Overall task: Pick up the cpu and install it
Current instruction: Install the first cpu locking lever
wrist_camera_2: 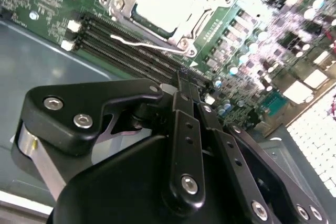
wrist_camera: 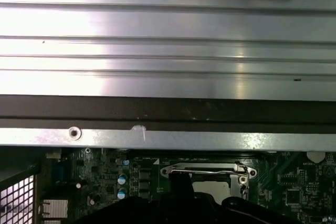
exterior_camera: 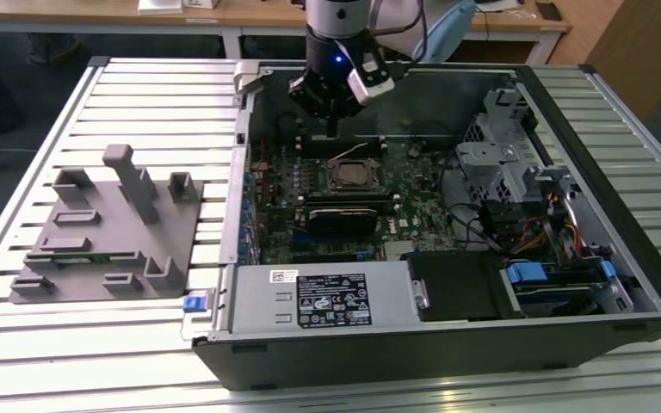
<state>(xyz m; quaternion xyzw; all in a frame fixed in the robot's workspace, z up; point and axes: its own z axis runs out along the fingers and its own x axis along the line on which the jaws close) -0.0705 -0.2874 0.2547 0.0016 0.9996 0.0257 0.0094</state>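
Hovering above the socket (exterior_camera: 351, 172) at upper centre of the exterior view, the end effector (exterior_camera: 330, 120) is being shown with fingers (wrist_camera_2: 184, 98) pressed together and nothing between them. The cpu (wrist_camera_2: 164, 1) is lying seated in the socket, upper centre of the second wrist view. Judged well done only if the chip is lying flat.

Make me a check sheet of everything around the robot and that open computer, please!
Surface: slatted metal table.
Job's things: cpu lies in the socket, frame around it.
Clutter: grey fixture beside the case.
Grippers: gripper hangs above the board, behind the socket; fingers closed together, nothing between them.
Cables: coloured wires at the exterior view's right.
Surroundings: wooden desks behind.
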